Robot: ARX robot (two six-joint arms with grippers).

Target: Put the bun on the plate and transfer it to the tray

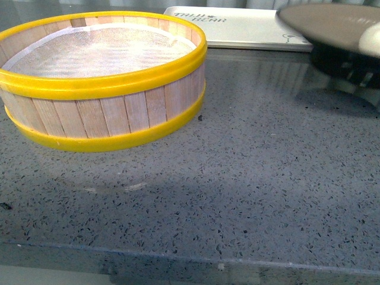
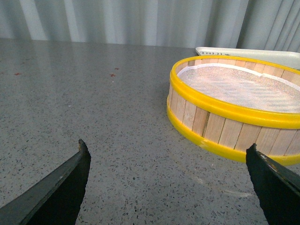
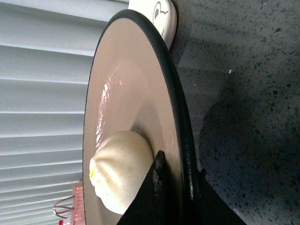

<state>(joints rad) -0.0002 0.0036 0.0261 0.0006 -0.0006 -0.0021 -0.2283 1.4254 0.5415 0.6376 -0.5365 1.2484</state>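
Bun [image 3: 119, 173], single, on one plate [image 3: 136, 84], one tray [image 1: 237, 29], one basket [image 1: 113, 116]

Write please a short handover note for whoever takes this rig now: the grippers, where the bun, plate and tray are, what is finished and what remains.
Left gripper: open, holding nothing, above the table near the steamer basket.
Right gripper: shut on the rim of the plate, which is held off the table.
Bun: on the plate, close to the gripped edge.
Tray: on the table behind the basket; the plate is by its right end, not set down on it.
Done: bun on plate.
Left: bring the plate over the tray, lower it, release.
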